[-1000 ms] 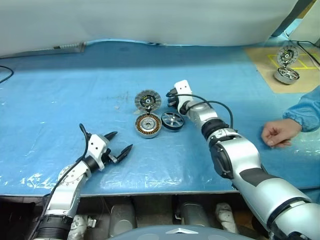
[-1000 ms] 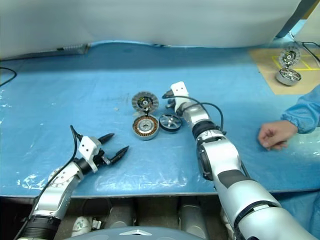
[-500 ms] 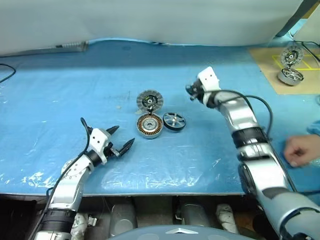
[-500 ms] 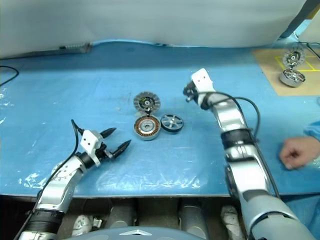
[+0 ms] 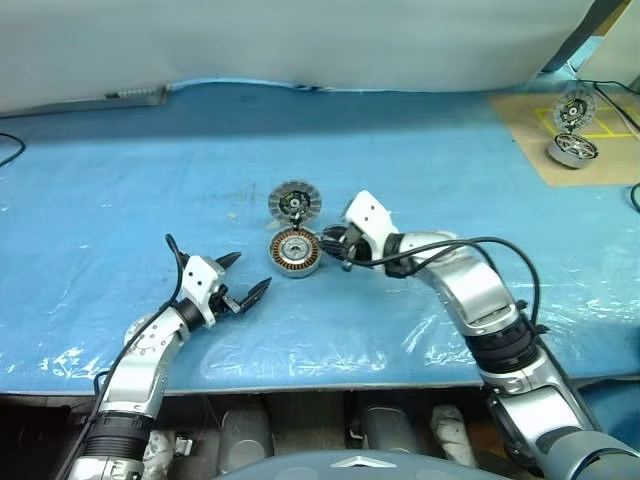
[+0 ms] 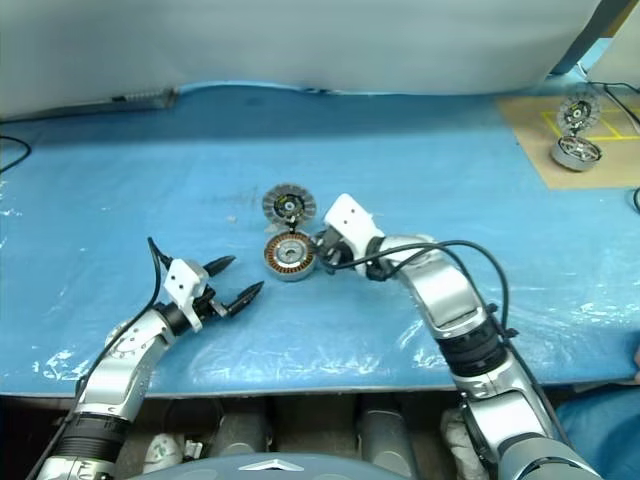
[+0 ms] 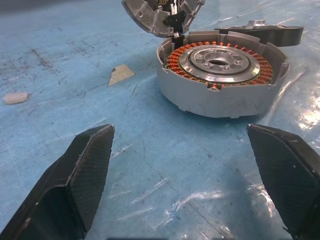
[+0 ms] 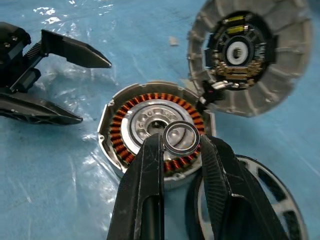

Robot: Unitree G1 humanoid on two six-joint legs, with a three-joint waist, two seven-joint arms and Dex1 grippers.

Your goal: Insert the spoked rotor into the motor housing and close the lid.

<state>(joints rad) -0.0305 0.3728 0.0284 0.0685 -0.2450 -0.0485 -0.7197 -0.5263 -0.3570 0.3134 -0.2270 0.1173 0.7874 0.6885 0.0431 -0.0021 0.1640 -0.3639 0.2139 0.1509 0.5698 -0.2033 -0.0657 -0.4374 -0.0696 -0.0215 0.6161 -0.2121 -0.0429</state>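
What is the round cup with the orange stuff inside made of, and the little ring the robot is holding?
The motor housing looks like dull grey metal, with shiny copper-coloured wire coils around a smooth silver centre. The small ring pinched in the right end effector seems to be polished metal with a dark rim; it glints, though plastic can't be ruled out.

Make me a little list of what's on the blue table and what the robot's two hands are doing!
motor housing: on blue table, copper coils showing, lid open
lid: tilted up behind the housing, attached at its edge
spoked rotor: flat beside the housing, not inserted
right gripper: pinching a small ring above the housing
left gripper: open, empty, apart from the housing
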